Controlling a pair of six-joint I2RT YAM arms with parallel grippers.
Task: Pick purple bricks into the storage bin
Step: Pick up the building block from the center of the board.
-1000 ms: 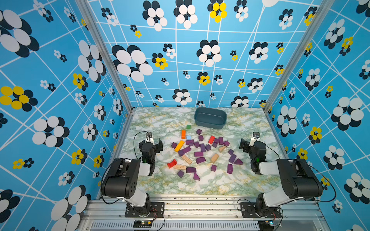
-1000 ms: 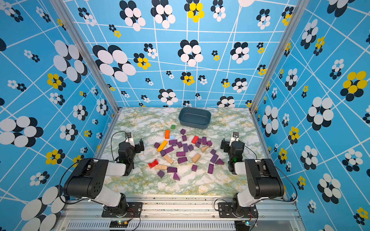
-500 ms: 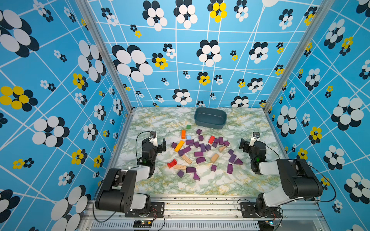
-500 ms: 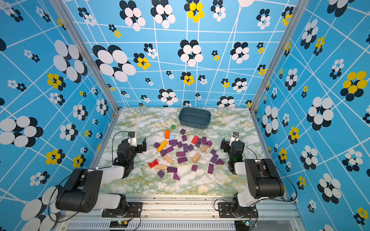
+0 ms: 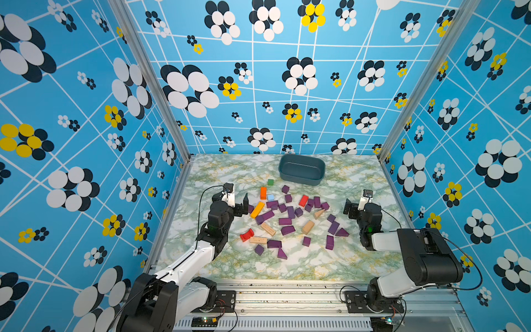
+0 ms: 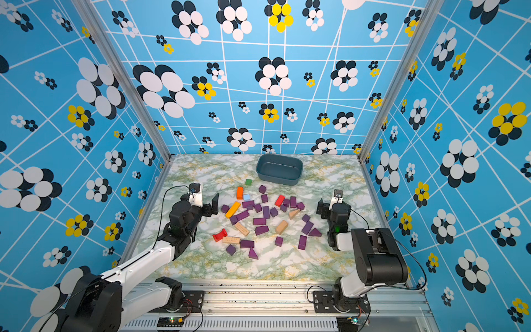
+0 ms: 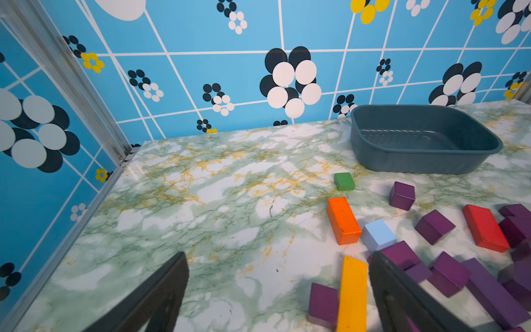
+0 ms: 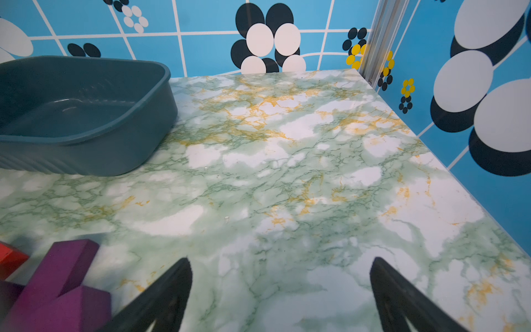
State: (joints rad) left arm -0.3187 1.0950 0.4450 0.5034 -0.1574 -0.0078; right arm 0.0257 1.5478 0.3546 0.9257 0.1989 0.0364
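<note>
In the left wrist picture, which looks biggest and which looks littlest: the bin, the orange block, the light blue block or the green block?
1. bin
2. orange block
3. light blue block
4. green block
The green one sits farther from the camera than the light blue one, so they may really be the same size.

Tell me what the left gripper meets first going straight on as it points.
Likely bare table; the left gripper is open, but one finger may clip the yellow bar; height unclear.
</note>
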